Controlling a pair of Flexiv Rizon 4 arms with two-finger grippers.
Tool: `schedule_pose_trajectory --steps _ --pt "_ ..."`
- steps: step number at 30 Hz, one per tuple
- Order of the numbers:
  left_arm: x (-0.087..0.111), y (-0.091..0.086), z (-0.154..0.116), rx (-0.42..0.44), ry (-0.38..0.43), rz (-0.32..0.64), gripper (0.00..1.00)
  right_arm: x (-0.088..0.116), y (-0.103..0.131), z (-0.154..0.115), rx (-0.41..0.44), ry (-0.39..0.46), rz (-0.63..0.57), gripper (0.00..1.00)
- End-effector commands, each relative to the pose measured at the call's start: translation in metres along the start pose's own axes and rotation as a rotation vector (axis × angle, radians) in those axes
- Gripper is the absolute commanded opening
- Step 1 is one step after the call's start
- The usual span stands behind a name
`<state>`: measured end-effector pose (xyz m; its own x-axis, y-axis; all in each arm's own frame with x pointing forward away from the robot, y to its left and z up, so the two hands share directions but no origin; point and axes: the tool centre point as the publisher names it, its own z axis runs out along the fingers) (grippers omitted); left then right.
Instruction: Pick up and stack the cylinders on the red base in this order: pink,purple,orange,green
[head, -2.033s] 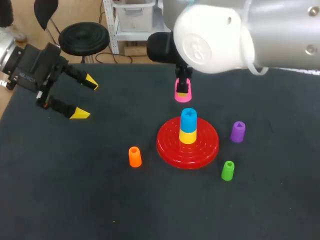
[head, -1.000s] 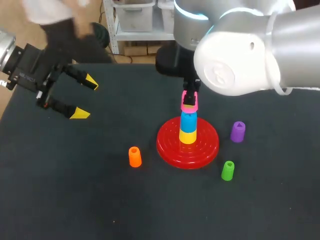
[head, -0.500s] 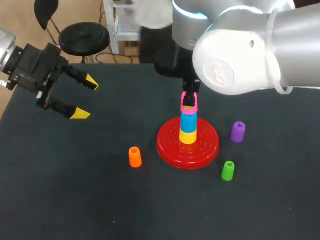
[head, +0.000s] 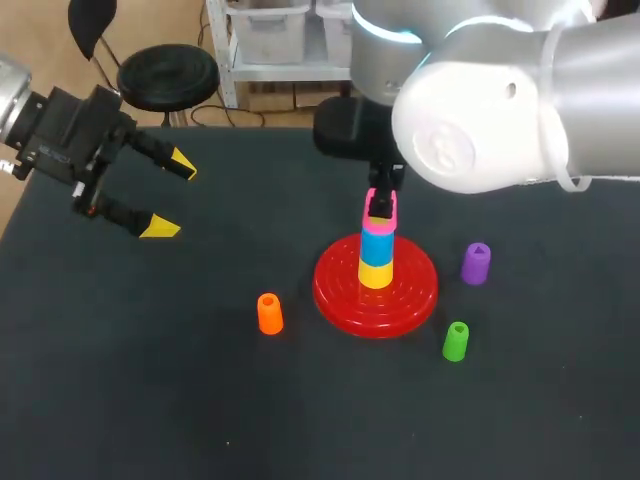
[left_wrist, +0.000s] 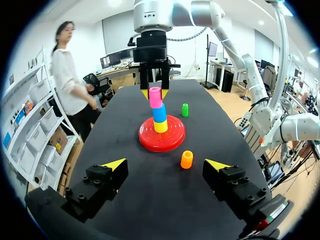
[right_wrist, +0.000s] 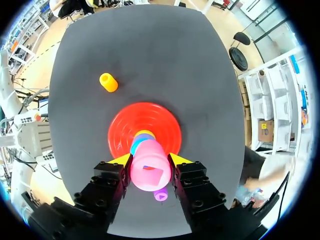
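Observation:
The red base (head: 340, 285) holds a yellow cylinder (head: 376, 273) with a blue one (head: 377, 245) on it. My right gripper (head: 381, 203) is shut on the pink cylinder (head: 380, 211), which it holds right on top of the blue one. In the right wrist view the pink cylinder (right_wrist: 148, 171) fills the gap between both fingers (right_wrist: 122, 161), over the base (right_wrist: 122, 131). The purple cylinder (head: 476, 263) stands right of the base, the green one (head: 456, 341) at its front right, and the orange one (head: 269, 313) at its front left. My left gripper (head: 160, 194) hangs open at the far left, holding nothing.
In the left wrist view the orange cylinder (left_wrist: 186, 159) stands a short way ahead of my open left gripper (left_wrist: 166, 165), with the base (left_wrist: 147, 141) and its stack beyond. Bare dark tabletop lies between my left gripper and the base.
The right gripper carried the pink cylinder through the air from just behind the stack to the top of the blue one, and has barely shifted since. The left arm has kept still.

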<state>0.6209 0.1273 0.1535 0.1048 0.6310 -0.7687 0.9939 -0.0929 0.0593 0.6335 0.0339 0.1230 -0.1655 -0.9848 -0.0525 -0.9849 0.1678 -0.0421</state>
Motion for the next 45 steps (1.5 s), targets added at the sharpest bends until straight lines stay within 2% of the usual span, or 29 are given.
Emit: schedule_pose_trajectory --steps 1,13,32,45 --pt "0.0009 -0.0014 0.0002 -0.004 -0.002 0.003 1.00 0.0003 -0.0018 0.0050 -0.004 -0.006 -0.002 0.00" --pt "0.0009 -0.0014 0.0002 -0.004 -0.002 0.003 1.00 -0.0011 0.0000 0.0004 0.000 -0.029 -0.015 0.00" --pt "0.0009 -0.0014 0.0002 -0.004 -0.002 0.003 1.00 -0.0017 0.0059 -0.0036 0.002 -0.021 -0.017 0.00" --pt "0.0009 -0.0014 0.0002 -0.004 -0.002 0.003 1.00 0.0027 0.0046 0.0029 -0.021 -0.012 -0.009 0.00"
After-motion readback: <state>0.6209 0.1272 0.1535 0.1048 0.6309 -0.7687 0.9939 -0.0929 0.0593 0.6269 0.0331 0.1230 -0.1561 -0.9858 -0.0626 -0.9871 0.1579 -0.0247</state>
